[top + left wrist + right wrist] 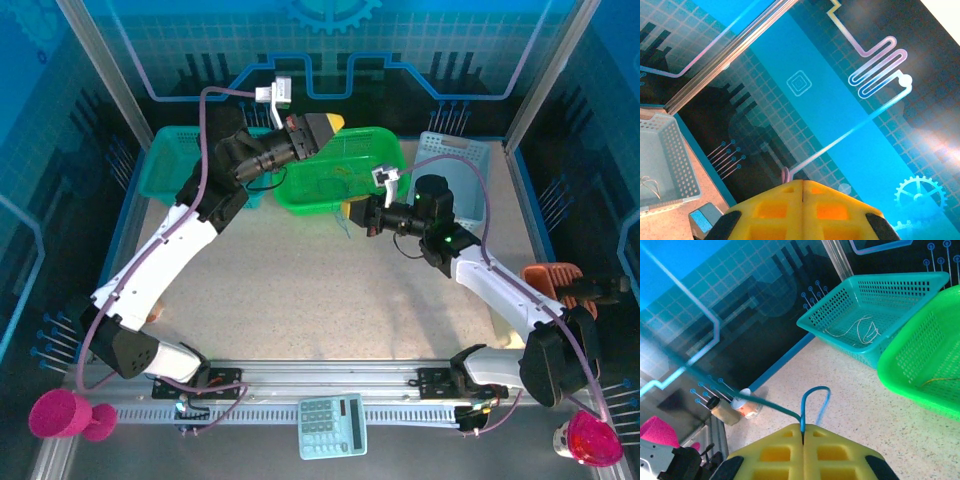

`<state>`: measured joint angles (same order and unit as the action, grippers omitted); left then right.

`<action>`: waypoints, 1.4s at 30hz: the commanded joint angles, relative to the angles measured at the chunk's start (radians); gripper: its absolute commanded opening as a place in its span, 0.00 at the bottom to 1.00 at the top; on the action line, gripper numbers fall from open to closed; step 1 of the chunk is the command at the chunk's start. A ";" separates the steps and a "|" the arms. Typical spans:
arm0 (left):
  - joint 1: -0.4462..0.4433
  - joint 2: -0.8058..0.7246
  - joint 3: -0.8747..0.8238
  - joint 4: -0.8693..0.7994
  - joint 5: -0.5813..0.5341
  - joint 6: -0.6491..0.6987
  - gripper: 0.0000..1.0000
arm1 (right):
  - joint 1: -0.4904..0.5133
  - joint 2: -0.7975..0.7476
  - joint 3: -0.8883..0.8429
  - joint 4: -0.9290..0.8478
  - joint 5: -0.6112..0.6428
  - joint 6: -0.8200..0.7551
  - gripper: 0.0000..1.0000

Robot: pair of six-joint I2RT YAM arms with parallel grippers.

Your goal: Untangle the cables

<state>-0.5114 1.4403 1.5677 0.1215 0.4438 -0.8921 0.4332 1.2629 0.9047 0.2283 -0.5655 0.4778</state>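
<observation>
Above the speckled table [300,290], right gripper [803,432] pinches a blue cable [815,390]; left gripper [803,187] sits closed.

There's the blue cable [803,412], arched in a tight loop, pinched by the right gripper [803,428]. White cord [863,325] curled in the teal basket [840,310]; yellow-orange cord [940,381] in the green basket [912,355].

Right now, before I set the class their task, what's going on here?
The right gripper is shut on a blue cable that loops up from its fingertips, near the green basket. The left gripper is shut too, pointing at the right-hand wall. A white cable lies in the teal basket.
</observation>
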 commanded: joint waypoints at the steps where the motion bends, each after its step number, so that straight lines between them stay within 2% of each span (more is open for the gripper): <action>1: 0.006 -0.011 -0.004 0.042 0.020 -0.006 0.00 | 0.012 -0.005 0.013 0.003 -0.007 -0.015 0.00; 8: 0.033 -0.008 0.036 0.012 0.003 0.025 0.00 | -0.004 -0.006 -0.081 -0.003 0.027 -0.041 0.00; 18: 0.162 -0.062 0.040 -0.024 -0.028 0.052 0.00 | -0.110 0.010 -0.256 0.154 0.021 0.042 0.00; 27: 0.221 -0.060 0.058 -0.034 -0.044 0.069 0.00 | -0.156 0.078 -0.329 0.216 0.084 0.081 0.00; 37: 0.233 0.077 0.197 -0.013 -0.028 0.078 0.00 | -0.158 0.098 -0.362 0.238 0.112 0.109 0.00; 42: 0.234 0.199 0.327 0.014 -0.010 0.096 0.00 | -0.154 0.098 -0.299 0.219 0.116 0.129 0.00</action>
<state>-0.2878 1.5913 1.8091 0.0811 0.4168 -0.8303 0.2859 1.3510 0.5591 0.4496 -0.4702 0.5877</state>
